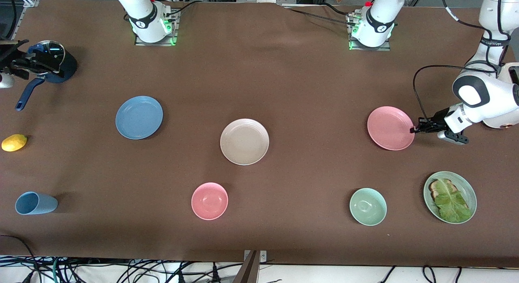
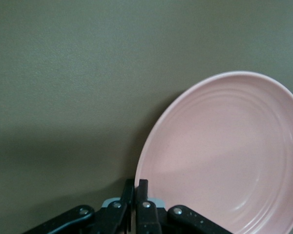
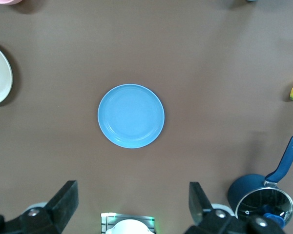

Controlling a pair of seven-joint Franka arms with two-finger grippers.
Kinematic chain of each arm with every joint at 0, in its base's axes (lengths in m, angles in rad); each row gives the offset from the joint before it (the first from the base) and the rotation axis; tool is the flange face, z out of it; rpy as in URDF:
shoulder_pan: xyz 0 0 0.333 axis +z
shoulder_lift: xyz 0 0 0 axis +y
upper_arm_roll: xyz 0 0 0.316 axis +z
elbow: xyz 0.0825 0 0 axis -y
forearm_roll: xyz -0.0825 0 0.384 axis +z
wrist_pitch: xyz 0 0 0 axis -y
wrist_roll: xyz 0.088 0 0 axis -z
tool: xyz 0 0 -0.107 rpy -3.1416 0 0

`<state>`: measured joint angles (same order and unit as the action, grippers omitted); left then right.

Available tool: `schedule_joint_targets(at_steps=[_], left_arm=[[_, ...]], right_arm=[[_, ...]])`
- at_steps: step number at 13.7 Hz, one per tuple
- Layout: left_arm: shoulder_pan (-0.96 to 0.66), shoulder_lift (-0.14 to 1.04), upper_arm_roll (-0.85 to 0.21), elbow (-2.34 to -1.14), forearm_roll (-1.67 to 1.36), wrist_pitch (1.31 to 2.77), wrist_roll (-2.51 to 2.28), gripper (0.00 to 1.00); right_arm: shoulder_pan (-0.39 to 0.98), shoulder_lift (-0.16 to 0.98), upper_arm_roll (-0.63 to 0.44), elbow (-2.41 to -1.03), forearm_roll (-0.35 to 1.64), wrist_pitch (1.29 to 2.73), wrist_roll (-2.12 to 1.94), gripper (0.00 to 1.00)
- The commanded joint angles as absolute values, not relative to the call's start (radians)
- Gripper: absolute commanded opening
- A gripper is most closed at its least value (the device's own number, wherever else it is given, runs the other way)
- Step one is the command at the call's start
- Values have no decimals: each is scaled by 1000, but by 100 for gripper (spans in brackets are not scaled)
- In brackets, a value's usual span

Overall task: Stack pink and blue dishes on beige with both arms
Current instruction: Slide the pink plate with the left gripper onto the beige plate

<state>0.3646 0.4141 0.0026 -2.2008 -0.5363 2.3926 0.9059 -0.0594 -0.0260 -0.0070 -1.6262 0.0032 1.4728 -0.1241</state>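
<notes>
- While the left claw (image 1: 413,130) sits low at the rim of the pink plate (image 1: 390,127), its fingers (image 2: 142,192) are pressed together on that rim, at the edge facing the left arm's end of the counter (image 1: 284,80).
- That pink plate lies flat on the counter, farther from the front camera than the pale green plate with toast and lettuce (image 1: 449,197).
- At mid-counter rests the beige plate (image 1: 244,141), bare, well apart from both coloured plates.
- Toward the right arm's end lies the blue plate (image 1: 139,117), untouched.
- High over the blue plate hangs the right claw (image 3: 132,204), fingers spread wide apart and holding nothing; the plate shows between them from above.
- Near the counter's edge at that end stands a dark blue saucepan (image 1: 54,65).
</notes>
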Motion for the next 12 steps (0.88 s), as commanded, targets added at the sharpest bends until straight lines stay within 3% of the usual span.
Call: schedule_joint_targets(at_steps=[1, 3, 6, 12], left_arm=[[373, 403, 0, -2197, -563, 2378, 940, 0], [371, 388, -2, -2177, -563, 2346, 922, 0], [327, 344, -14, -2097, -532, 2186, 725, 0], [163, 267, -121, -2048, -420, 2178, 282, 0]], right_arm=[[-64, -26, -6, -1614, 15, 1457, -130, 100], [-64, -26, -6, -1614, 15, 1457, -130, 100], [-64, -26, -6, -1614, 17, 1457, -130, 100], [-64, -26, -6, -1614, 15, 1457, -132, 100]])
